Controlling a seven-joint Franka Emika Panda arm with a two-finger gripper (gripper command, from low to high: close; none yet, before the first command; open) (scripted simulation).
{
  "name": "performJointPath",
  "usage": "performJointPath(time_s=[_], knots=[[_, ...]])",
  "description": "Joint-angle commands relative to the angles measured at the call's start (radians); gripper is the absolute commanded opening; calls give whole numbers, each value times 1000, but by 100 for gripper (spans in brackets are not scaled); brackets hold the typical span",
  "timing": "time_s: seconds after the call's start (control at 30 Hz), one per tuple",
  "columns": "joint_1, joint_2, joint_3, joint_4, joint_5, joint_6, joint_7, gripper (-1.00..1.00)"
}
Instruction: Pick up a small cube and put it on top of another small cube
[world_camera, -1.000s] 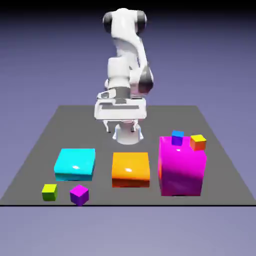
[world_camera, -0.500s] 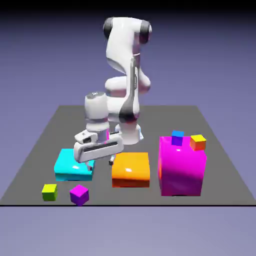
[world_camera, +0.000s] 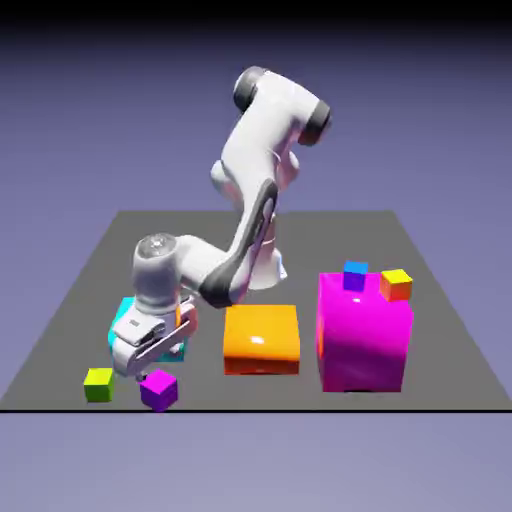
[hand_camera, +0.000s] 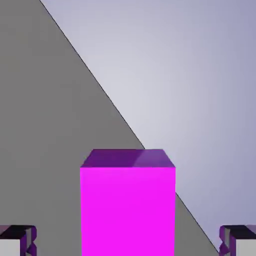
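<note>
The arm (world_camera: 250, 215) leans low toward the table's (world_camera: 440, 330) near edge, with the gripper (world_camera: 148, 372) spread wide and empty, poised just above the small purple cube (world_camera: 159, 389). In the hand view that cube (hand_camera: 128, 205) sits centred between the fingertips (hand_camera: 17, 241), so this looks like the approach to grasp. Next: lower, then close. The lime-green cube (world_camera: 98, 384) waits just beside the purple one, on the exterior view's left.

The orange block (world_camera: 261, 339) and magenta block (world_camera: 364, 335) look glossy and smooth; the table (world_camera: 420, 290) is matt grey; the arm (world_camera: 262, 180) is glossy white.
</note>
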Motion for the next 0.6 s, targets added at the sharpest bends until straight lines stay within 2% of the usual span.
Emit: performJointPath(time_s=[0.0,0.03,0.07,0.23,0.5,0.57], knots=[[-30,35,36,10,31,27,-19,0],[-57,66,69,19,58,51,-36,0],[-57,66,69,19,58,51,-36,-100],[56,-69,-72,-18,-62,-55,40,-100],[-234,-97,-52,148,-187,-211,257,-100],[-243,-98,-51,153,-190,-216,264,-100]])
